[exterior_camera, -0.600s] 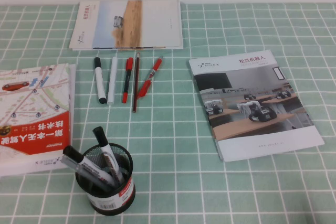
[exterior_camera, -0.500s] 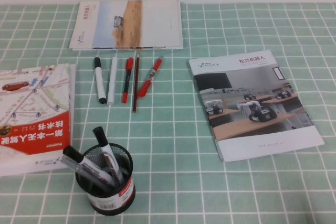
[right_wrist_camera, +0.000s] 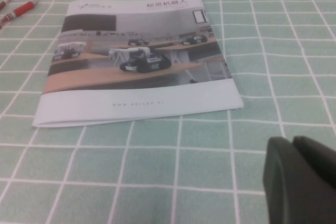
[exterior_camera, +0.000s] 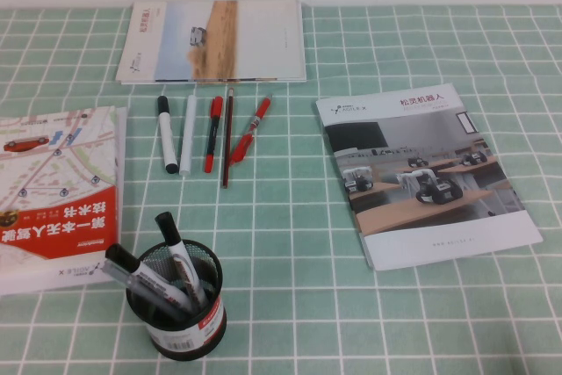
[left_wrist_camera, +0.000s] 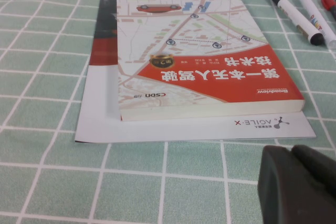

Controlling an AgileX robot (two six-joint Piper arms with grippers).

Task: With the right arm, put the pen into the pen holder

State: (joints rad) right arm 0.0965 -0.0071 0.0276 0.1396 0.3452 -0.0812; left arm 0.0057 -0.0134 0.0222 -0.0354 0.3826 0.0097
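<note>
The red pen (exterior_camera: 250, 129) lies on the green checked cloth, rightmost in a row of pens at the back centre. Its tip end also shows in the right wrist view (right_wrist_camera: 19, 9). The black mesh pen holder (exterior_camera: 180, 305) stands at the front left with black-capped markers in it. Neither arm shows in the high view. My right gripper (right_wrist_camera: 291, 142) is shut and empty, low over the cloth on the near side of the robot brochure, far from the pen. My left gripper (left_wrist_camera: 291, 153) is shut and empty, near the red and white book.
A robot brochure (exterior_camera: 430, 173) lies at the right. A red and white map book (exterior_camera: 57, 195) on a white sheet lies at the left. A booklet (exterior_camera: 215, 41) lies at the back. Two white markers (exterior_camera: 167, 133), a red-capped black pen (exterior_camera: 212, 133) and a dark pencil (exterior_camera: 227, 138) lie beside the red pen.
</note>
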